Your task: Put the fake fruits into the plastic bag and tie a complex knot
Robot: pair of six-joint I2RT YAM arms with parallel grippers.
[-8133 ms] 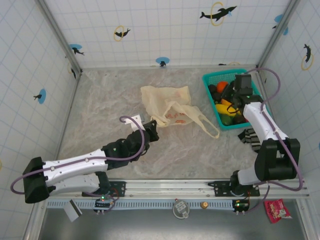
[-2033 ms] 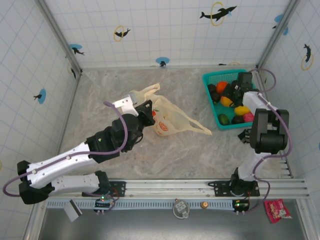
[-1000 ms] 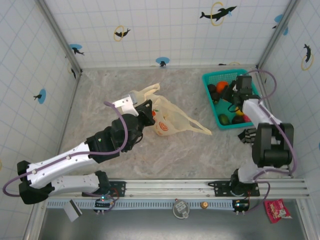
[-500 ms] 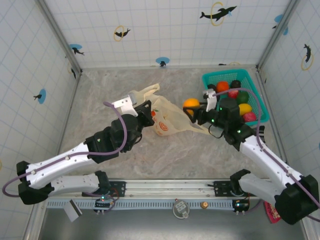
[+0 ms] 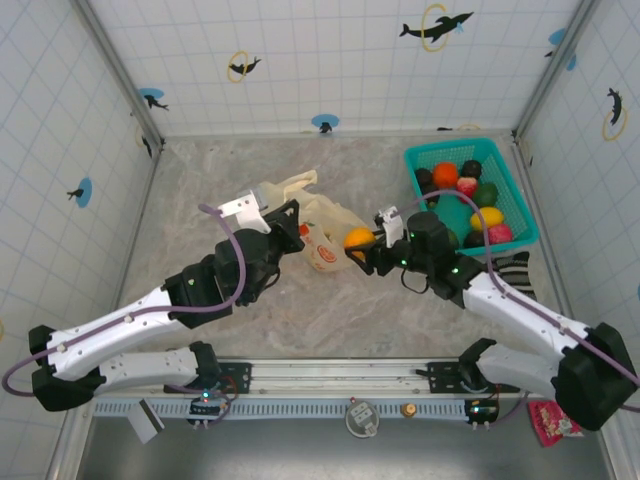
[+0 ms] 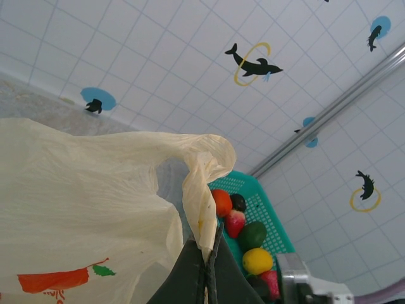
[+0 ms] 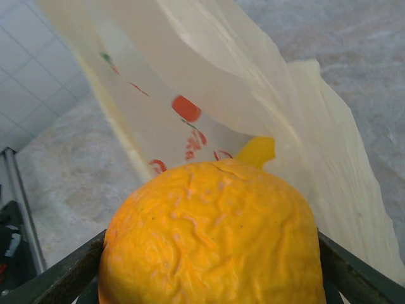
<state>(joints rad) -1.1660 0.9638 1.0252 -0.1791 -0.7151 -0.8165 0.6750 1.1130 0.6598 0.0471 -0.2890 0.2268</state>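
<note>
Left pincer [image 6: 207, 272] is pressed shut on the bag [image 5: 322, 222] rim, lifting it above the worktop [image 5: 200, 190]. Right pincer [image 5: 364, 249] pinches an orange [image 7: 212, 234] just beside the bag. Other fruits [image 5: 487, 217] lie in the basket [image 5: 455, 147], far right.

Tiled walls [image 5: 300, 60] (dolphin decals [image 5: 436, 27]), marbled tabletop [image 5: 190, 180]

The plastic bag [image 6: 82, 190] is thin, crinkly, translucent cream film, the orange fake fruit [image 7: 212, 234] has dimpled, wrinkled skin, and the tabletop [image 5: 200, 190] looks matt, marbled grey.
</note>
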